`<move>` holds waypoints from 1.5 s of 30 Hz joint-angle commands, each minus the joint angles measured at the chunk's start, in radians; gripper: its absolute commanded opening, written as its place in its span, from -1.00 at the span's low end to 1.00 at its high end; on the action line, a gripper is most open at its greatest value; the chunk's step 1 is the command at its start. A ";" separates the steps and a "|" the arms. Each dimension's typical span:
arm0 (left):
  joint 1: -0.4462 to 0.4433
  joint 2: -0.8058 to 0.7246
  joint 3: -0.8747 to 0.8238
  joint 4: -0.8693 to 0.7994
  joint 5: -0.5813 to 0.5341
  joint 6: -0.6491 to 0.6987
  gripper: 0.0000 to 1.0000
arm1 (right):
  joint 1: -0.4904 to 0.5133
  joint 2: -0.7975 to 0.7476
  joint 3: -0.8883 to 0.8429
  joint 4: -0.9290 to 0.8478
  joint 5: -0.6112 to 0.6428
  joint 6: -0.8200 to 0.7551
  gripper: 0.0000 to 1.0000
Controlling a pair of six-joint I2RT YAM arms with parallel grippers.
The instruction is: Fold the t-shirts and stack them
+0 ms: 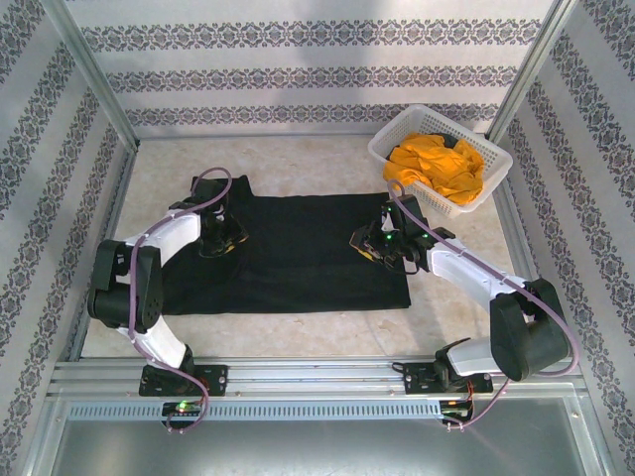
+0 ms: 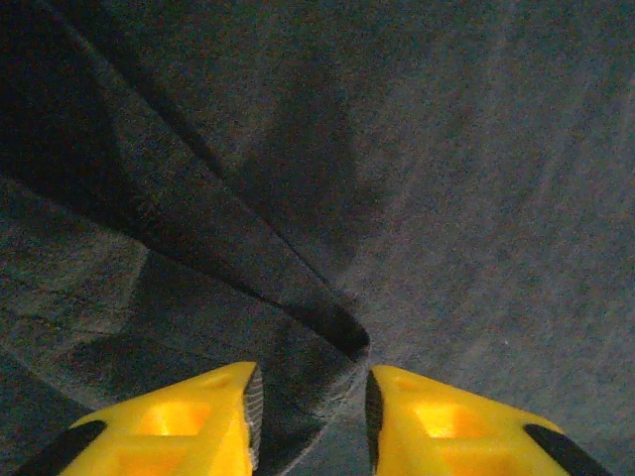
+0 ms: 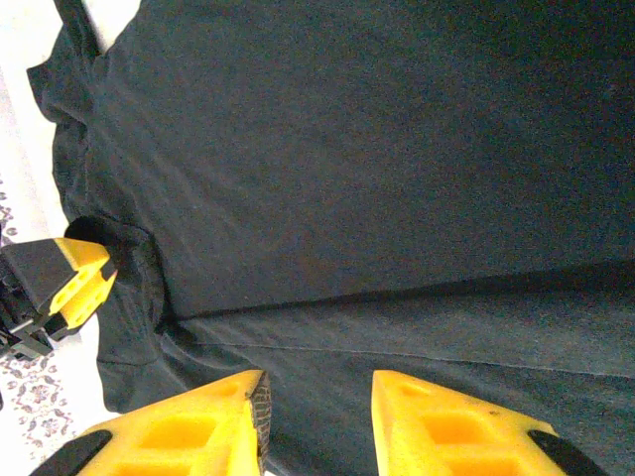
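The black t-shirt (image 1: 298,258) lies spread flat across the middle of the table. My left gripper (image 1: 224,238) is down on its left end, and my right gripper (image 1: 367,241) is above its right end. In the left wrist view the left gripper (image 2: 310,387) is open, with a raised fold of black cloth (image 2: 332,332) between the fingers. The right gripper (image 3: 317,392) is open just above the cloth, near a long fold edge (image 3: 397,293). The orange-yellow t-shirt (image 1: 437,165) lies crumpled in the basket.
The white lattice basket (image 1: 496,159) stands at the back right corner. Metal frame posts and patterned walls close in the table on three sides. Bare tabletop (image 1: 298,164) shows behind the black shirt and in front of it (image 1: 298,332).
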 commanded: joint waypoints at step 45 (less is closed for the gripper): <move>-0.212 0.105 0.131 -0.171 -0.211 0.297 -0.25 | 0.014 0.017 -0.011 0.015 0.000 0.003 -0.37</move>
